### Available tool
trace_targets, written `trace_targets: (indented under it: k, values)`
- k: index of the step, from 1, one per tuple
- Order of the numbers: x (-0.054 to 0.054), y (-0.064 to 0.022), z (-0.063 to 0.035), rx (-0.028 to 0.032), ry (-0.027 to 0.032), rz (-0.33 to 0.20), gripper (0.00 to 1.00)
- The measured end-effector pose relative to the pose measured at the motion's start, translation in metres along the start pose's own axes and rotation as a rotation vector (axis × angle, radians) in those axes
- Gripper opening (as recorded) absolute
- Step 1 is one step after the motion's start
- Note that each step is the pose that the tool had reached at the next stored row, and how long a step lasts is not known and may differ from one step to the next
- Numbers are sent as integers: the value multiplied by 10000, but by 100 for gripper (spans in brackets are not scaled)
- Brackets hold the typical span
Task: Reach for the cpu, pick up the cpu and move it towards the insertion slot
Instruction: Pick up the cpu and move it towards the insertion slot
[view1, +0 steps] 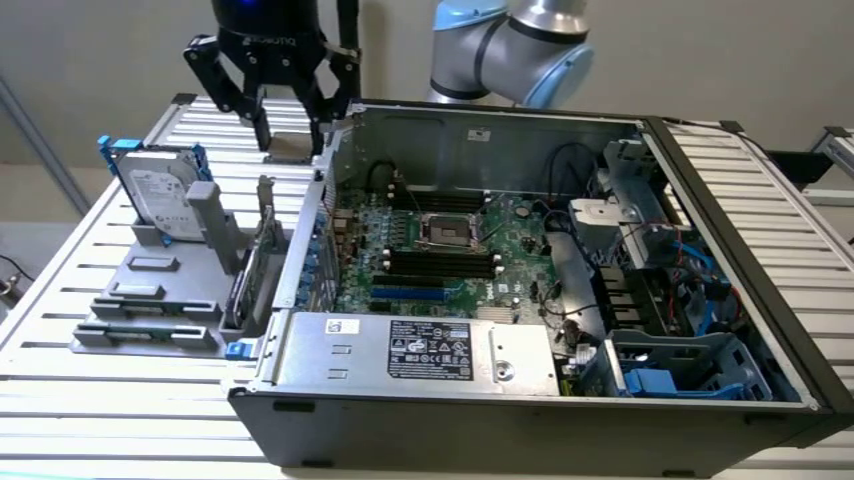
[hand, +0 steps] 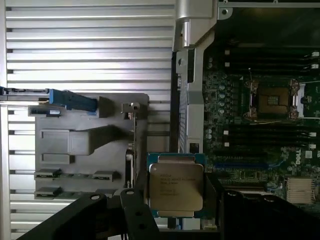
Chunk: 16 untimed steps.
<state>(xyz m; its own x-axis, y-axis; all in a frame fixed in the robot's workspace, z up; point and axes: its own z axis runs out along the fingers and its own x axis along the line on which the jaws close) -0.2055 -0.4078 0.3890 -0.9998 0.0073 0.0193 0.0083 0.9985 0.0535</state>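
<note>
Gripper: the black multi-fingered gripper (view1: 290, 135) hangs above the computer case's far corner on the exterior view's left, its fingers spread wide and closed on the small flat square cpu with a shiny silver metal top (hand: 176, 186).
Held thing: the cpu (view1: 290, 143) sits level between the fingers, lid toward the wrist camera, clear of tabletop and case; gripping by the edges probably spares its contacts.
Destination: the square insertion slot with a silver metal frame and dark centre (view1: 447, 232) lies on the green circuit board (view1: 514, 225) inside the case, well apart from the cpu, its frame seemingly open to receive the chip.
Container: the dark open-sided metal computer case (view1: 507, 420) holds the board, long black memory slots (view1: 434, 265), a labelled silver power supply (view1: 420, 350), cables and blue drive bays (view1: 687, 375).
Fixture: the grey parts rack (view1: 154, 300) beside the case holds upright a blue-framed silver hard drive (view1: 160, 195).
Support: the slatted metal tabletop (view1: 80, 400) carries case and rack.
</note>
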Motion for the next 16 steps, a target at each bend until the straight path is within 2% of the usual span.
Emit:
trace_targets:
  k: [16]
  values:
    - [-729,14,-12,0,-1,-1,55]
